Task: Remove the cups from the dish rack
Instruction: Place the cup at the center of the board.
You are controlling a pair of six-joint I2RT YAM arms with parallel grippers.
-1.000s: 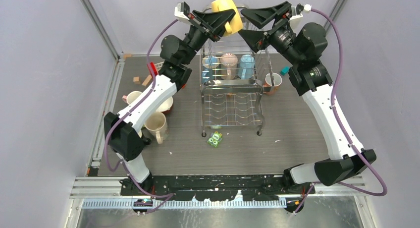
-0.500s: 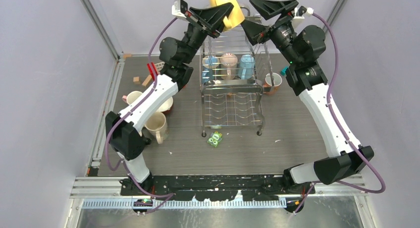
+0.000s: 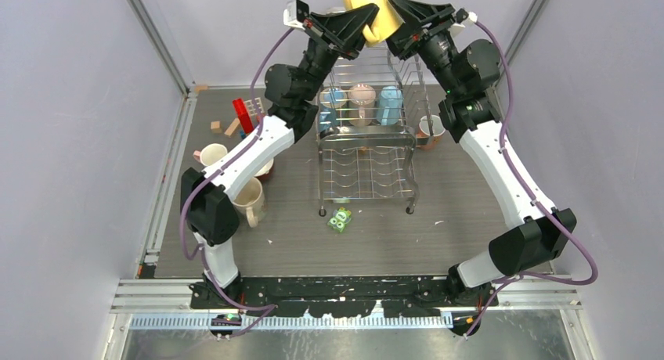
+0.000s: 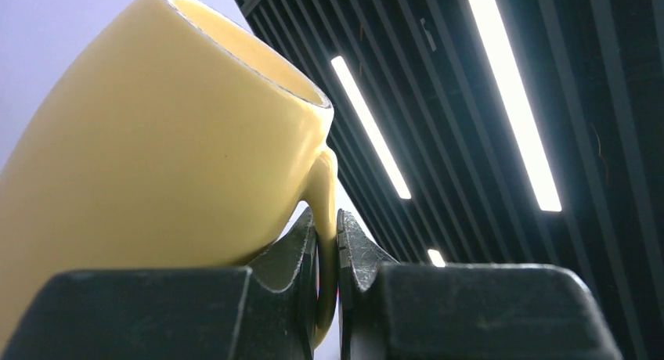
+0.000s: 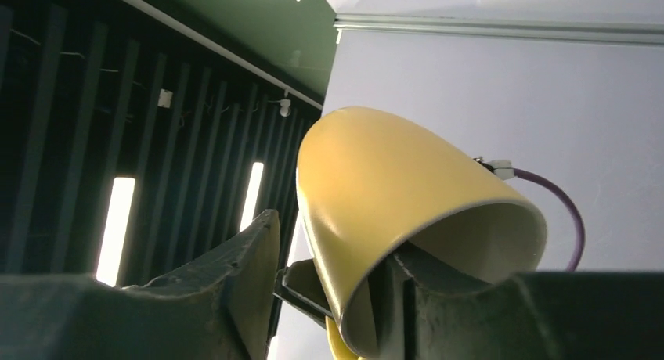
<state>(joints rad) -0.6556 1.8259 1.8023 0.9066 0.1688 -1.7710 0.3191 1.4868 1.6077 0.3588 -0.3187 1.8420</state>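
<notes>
Aloft, left claw (image 4: pixel 327 225) pinches yellow cup (image 4: pixel 156 141) handle; right claw (image 5: pixel 333 254) half-open astride rim.

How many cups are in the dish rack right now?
3, in a row at the near end of the rack: pale blue cup left, pink cup middle, blue cup right. More may be hidden.

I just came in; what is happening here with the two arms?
The left pincer holds a yellow mug by its handle, raised above the dish rack. The right pincer straddles the mug's wall near the rim, with a gap on one side, as for a handover. Three mugs sit in the rack.
</notes>
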